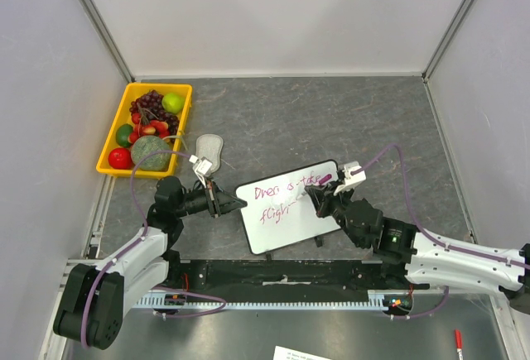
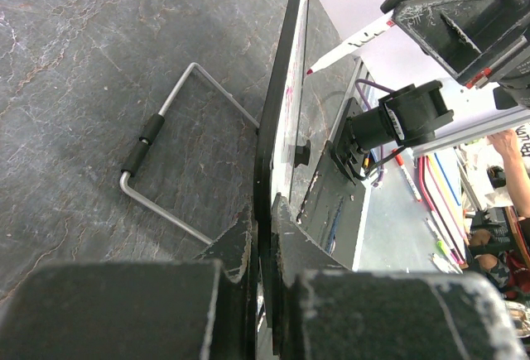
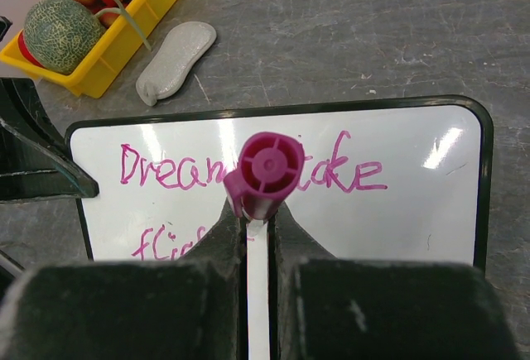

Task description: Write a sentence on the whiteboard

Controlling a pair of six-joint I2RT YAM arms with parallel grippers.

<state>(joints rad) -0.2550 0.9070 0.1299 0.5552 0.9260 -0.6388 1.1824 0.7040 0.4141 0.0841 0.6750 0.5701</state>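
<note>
The whiteboard point(image 1: 291, 219) stands tilted on a wire stand point(image 2: 162, 117) in the middle of the table. The sentence point(image 3: 166, 171) runs in magenta: "Dream", then letters hidden behind the marker, "take", and below them "fligh". My left gripper point(image 1: 234, 203) is shut on the whiteboard's left edge point(image 2: 280, 120). Over the board's right half, my right gripper point(image 3: 258, 211) is shut on a magenta marker point(image 3: 267, 174). The marker's tip point(image 2: 309, 69) is at the board's face; I cannot tell if it touches.
A yellow tray point(image 1: 113, 132) of fruit sits at the back left, and a grey eraser pad point(image 1: 209, 149) lies beside it. A red marker point(image 1: 457, 342) and a sheet of paper point(image 1: 298, 353) lie beyond the near rail.
</note>
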